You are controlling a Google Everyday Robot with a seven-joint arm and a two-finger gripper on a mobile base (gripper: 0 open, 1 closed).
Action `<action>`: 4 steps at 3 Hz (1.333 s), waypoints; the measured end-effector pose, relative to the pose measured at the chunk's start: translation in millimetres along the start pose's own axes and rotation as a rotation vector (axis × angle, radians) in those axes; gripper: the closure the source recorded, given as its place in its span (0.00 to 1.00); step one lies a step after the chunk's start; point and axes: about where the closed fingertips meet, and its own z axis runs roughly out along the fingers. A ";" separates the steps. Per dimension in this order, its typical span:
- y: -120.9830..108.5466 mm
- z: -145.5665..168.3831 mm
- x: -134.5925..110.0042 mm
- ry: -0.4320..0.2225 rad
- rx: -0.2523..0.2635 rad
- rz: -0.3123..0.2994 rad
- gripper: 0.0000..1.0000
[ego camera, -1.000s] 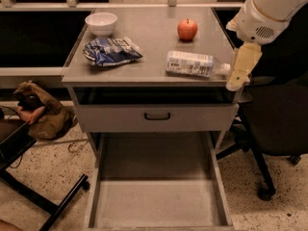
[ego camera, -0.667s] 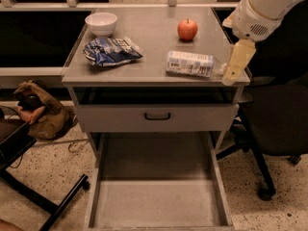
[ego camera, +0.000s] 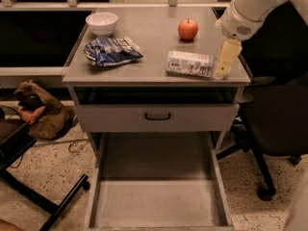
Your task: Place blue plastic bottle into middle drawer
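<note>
Gripper [ego camera: 223,64] hangs tip-down over the cabinet top's [ego camera: 154,44] right front corner; released or clenched, I cannot tell (one pale shape from here); blue plastic bottle [ego camera: 190,63] lies on its side just left of it; middle drawer [ego camera: 159,203] stands open below.

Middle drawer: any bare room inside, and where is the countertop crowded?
The middle drawer floor is wholly bare. On top, a free strip lies between snack bag and blue plastic bottle. Crowded at the right edge: the hand hangs beside the bottle.
</note>
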 end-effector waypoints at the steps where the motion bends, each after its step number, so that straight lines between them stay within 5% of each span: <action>1: -9.5 26.8 -0.7 -0.035 -0.034 0.024 0.00; 4: -18.7 62.8 -9.8 -0.069 -0.098 0.023 0.00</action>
